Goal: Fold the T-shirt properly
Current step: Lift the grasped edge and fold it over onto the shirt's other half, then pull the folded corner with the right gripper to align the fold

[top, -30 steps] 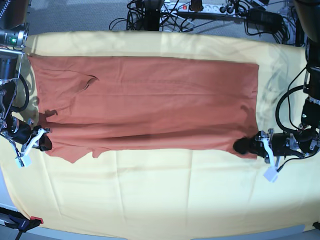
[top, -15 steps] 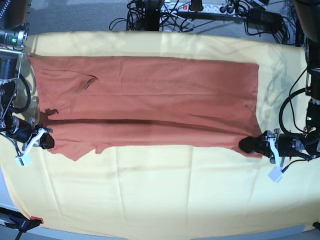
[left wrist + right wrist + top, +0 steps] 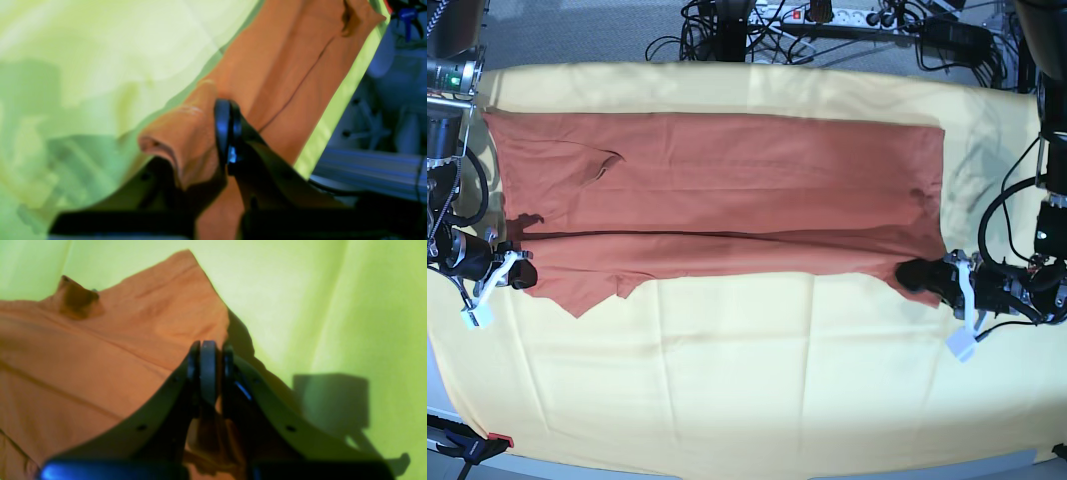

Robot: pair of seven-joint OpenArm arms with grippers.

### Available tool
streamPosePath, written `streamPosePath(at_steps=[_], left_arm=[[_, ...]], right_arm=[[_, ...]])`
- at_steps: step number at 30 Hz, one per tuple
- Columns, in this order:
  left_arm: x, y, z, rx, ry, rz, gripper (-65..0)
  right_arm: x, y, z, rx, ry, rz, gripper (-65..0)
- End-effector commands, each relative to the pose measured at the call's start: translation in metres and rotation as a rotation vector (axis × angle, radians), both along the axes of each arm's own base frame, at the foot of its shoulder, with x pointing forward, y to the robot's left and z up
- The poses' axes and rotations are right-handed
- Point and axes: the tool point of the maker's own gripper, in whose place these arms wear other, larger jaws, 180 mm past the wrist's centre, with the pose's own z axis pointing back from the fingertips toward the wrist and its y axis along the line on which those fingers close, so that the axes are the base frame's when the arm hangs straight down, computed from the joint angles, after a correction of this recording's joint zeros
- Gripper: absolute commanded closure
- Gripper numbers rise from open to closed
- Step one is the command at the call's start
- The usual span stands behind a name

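Across the bench lies the big pale yellow cloth, and on it the rust-orange soft-fabric T-shirt, spread long with its near strip doubled over. Both tools are clenched on that near edge — left tool at one end, right tool at the other, presumably keeping the fold line taut. Behind, a tangle of black cables; nothing blocks the shirt.

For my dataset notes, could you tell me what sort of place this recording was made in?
Most likely a robotics lab bench, not a home. A pale yellow cloth covers the table under the T-shirt; behind it lie tangled cables and a power strip on grey floor.
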Motion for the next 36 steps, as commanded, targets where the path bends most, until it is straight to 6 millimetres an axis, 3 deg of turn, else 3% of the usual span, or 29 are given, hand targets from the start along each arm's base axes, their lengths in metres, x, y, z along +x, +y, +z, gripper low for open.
streamPosePath(at_steps=[1, 5, 15, 22, 27, 28, 30, 33, 36], left_arm=[[0.001, -0.002, 0.015, -0.008, -0.038, -0.015, 0.0], [-0.022, -0.015, 0.005, 0.002, -0.038, -0.094, 0.0], [-0.045, 0.019, -0.011, 0.078, 0.027, -0.063, 0.0], [-0.052, 0.020, -0.018, 0.080, 0.052, -0.060, 0.0], [-0.070, 0.020, -0.037, 0.079, 0.125, -0.049, 0.0], [-0.075, 0.020, -0.041, 0.078, 0.137, -0.052, 0.0], [-0.083, 0.020, -0.048, 0.077, 0.161, -0.056, -1.0], [-0.095, 0.020, -0.057, 0.077, 0.195, -0.057, -17.1], [-0.104, 0.020, -0.064, 0.076, 0.222, -0.058, -27.7]], right_arm=[[0.013, -0.007, 0.025, -0.004, -0.070, 0.003, 0.0], [0.010, -0.010, 0.023, -0.016, -0.049, 0.005, 0.0], [0.005, -0.025, 0.026, -0.051, -0.035, -0.005, 0.0], [0.005, -0.025, 0.025, -0.053, -0.031, -0.004, 0.0], [0.005, -0.025, 0.025, -0.054, -0.028, -0.003, 0.0], [0.005, -0.026, 0.025, -0.054, -0.028, -0.004, -1.7], [0.005, -0.026, 0.025, -0.054, -0.028, -0.004, -15.8], [0.006, -0.026, 0.027, -0.053, -0.037, -0.006, -35.9], [0.010, -0.029, 0.034, -0.055, -0.056, -0.010, -38.4]])
